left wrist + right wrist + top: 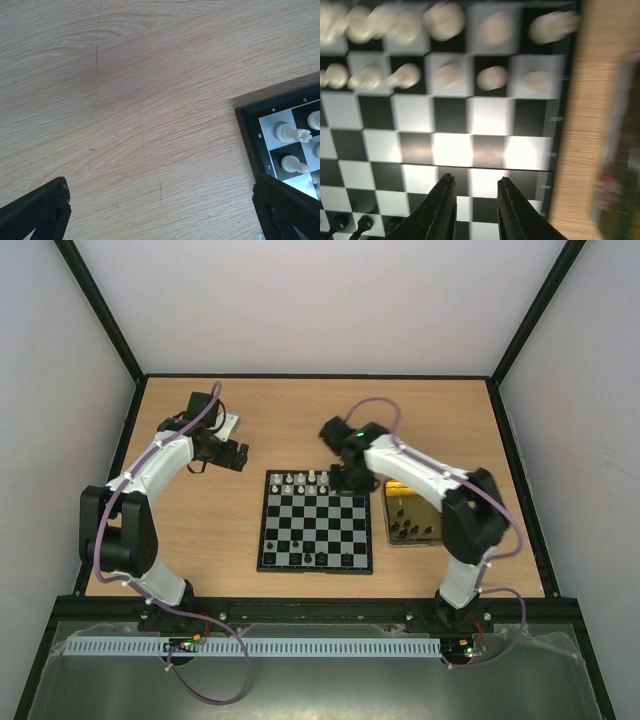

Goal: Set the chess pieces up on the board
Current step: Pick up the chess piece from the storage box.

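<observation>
left gripper (161, 212) hangs over bare worktop (125, 90), fingers spread wide, the board (300, 530) corner just to its right. white chess pieces (302, 480) line the far rows. right gripper (475, 180) hovers above the board's far-right squares, fingers narrowly parted, nothing between.

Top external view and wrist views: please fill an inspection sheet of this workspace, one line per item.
surface: light wooden table.
job's things: small black-and-silver checked chessboard at centre; cream chess pieces on its two far rows; few black chess pieces on its near row.
clutter: shiny gold rectangular tray right of board, holding black pieces.
hands: left hand open, empty, over table; right hand narrowly open, empty, above board.
cables: lilac cables along both arms.
surroundings: white walls, black frame.
</observation>
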